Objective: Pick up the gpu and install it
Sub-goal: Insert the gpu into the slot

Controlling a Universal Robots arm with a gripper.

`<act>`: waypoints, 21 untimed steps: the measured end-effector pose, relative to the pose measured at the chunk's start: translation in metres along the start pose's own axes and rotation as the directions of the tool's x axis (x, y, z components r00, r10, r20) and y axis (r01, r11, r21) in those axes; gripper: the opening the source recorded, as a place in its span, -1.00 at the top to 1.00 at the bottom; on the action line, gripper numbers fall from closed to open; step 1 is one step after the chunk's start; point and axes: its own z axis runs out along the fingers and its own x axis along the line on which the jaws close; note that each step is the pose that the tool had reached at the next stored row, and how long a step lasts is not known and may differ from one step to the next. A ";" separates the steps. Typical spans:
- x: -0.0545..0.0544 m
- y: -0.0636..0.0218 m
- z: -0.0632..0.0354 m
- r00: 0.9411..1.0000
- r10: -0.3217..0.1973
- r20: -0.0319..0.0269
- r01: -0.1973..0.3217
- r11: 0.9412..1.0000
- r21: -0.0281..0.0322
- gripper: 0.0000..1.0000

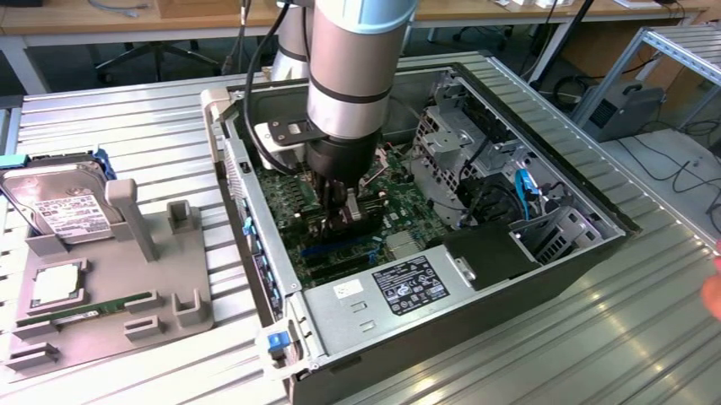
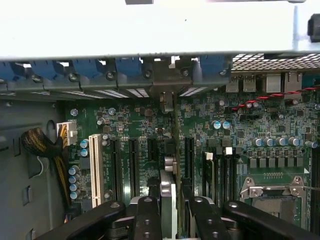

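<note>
The gpu (image 2: 169, 192) stands on edge between my fingers, seen edge-on as a thin strip running across the green motherboard (image 2: 140, 125). Its metal end bracket (image 2: 165, 80) reaches the case's rear slot wall with the blue clips. The card lies between two black expansion slots (image 2: 152, 157); I cannot tell whether it is seated. My gripper (image 2: 172, 212) is shut on the gpu, its black fingers (image 2: 147, 215) pressing either side. In the exterior view the gripper (image 1: 344, 218) is low inside the open computer case (image 1: 575, 245), over the motherboard, with the gpu (image 1: 353, 207) in it.
A grey parts holder (image 1: 124, 295) at the exterior view's left carries a silver hard drive (image 1: 62, 207) and a green memory stick (image 1: 90, 308). Inside the case are the power supply (image 1: 394, 291), a drive cage (image 1: 451, 139), the CPU socket (image 2: 272, 192) and a white slot (image 2: 95, 167).
</note>
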 end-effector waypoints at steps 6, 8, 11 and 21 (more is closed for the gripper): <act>0.000 -0.0001 0.0003 1.000 0.000 0.000 0.000 1.000 0.000 0.47; 0.000 -0.0002 0.0003 1.000 0.000 0.000 0.000 1.000 0.000 0.47; 0.000 -0.0001 0.0003 1.000 0.000 0.000 0.000 1.000 0.000 0.47; 0.000 -0.0002 0.0031 1.000 0.000 0.000 0.000 1.000 0.000 0.47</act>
